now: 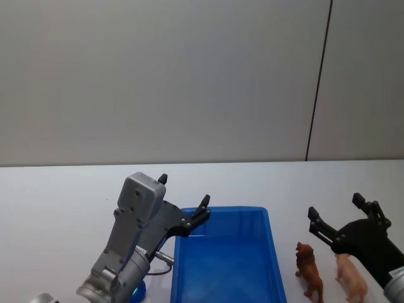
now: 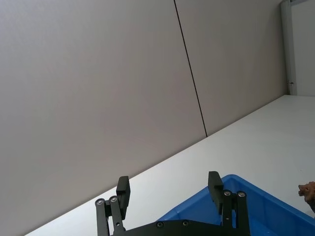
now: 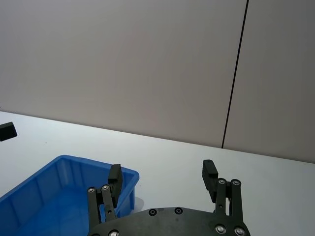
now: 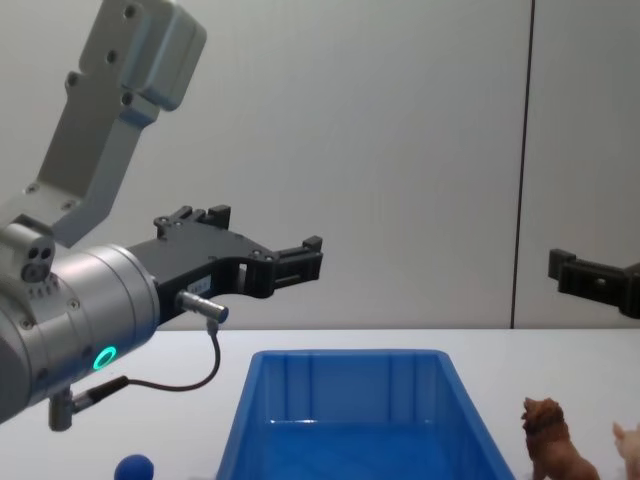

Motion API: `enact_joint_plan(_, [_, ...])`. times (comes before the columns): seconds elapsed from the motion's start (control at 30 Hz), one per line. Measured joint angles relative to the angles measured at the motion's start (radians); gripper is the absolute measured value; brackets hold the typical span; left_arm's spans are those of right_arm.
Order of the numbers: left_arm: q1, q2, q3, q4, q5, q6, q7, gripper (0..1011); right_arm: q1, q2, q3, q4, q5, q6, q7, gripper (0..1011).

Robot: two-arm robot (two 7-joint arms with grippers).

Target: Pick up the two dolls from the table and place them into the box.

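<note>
the box sat on the table straight before the robot, long side running away from it, open top up. the lion stood upright on the table just to the right of the box, near its right wall but not touching it. the pig stood just right of the lion. the two were side by side with a narrow gap between them, and both were outside the box.

the left gripper hung in the air over the box's far left corner, well above the rim in the chest view. its fingers were spread wide with nothing between them. one fingertip lay over the corner of the rim in the head view, and the other was out over the bare table to the left.

the right gripper hovered on the right, above the table and just beyond the two animals, raised clear of both. its fingers were also spread wide and held nothing.

a ball lay on the table to the left of the box, under the left arm. a plain wall with one dark vertical seam stood behind the table.
</note>
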Motion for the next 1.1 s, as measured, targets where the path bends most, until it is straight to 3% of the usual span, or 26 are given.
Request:
enact_joint_plan(0.63, [0.000, 0.000, 0.000, 0.000, 0.000, 0.000, 0.000, 1001, 0.002, 0.004, 0.009, 0.009, 0.011, 0.005, -0.002, 1001])
enact_joint_plan(1.1, [0.000, 0.000, 0.000, 0.000, 0.000, 0.000, 0.000, 1001, -0.002, 0.018, 0.027, 0.029, 0.030, 0.068, -0.019, 1001])
